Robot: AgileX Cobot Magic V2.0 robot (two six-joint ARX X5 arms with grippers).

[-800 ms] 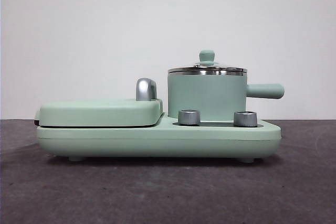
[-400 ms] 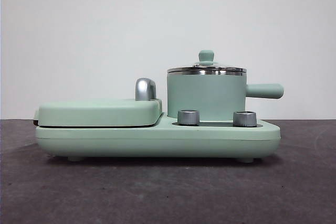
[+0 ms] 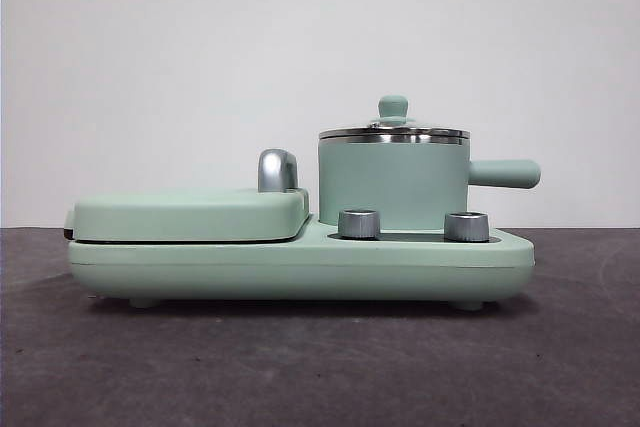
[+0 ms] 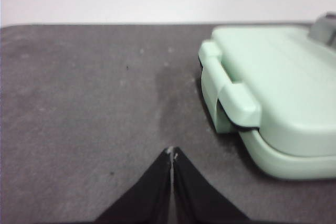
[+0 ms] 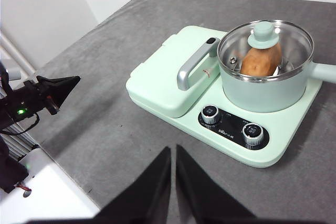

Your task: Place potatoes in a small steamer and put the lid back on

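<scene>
The small steamer (image 3: 393,185) is a mint-green pot with a side handle, standing on the right side of a mint-green cooker base (image 3: 300,265). The glass lid (image 3: 393,131) with its mint knob sits on the pot. In the right wrist view the potato (image 5: 260,61) lies inside the steamer (image 5: 265,96), seen through the lid (image 5: 264,34). My right gripper (image 5: 172,150) is shut and empty, high and well back from the cooker. My left gripper (image 4: 172,153) is shut and empty over the grey table, beside the grill end of the cooker; it also shows in the right wrist view (image 5: 65,84).
The flat grill cover (image 3: 190,215) with a chrome handle (image 3: 277,169) takes the cooker's left half. Two steel dials (image 3: 360,224) (image 3: 466,227) sit in front of the pot. A grey mat (image 3: 300,367) covers the table; a white wall with sockets stands behind.
</scene>
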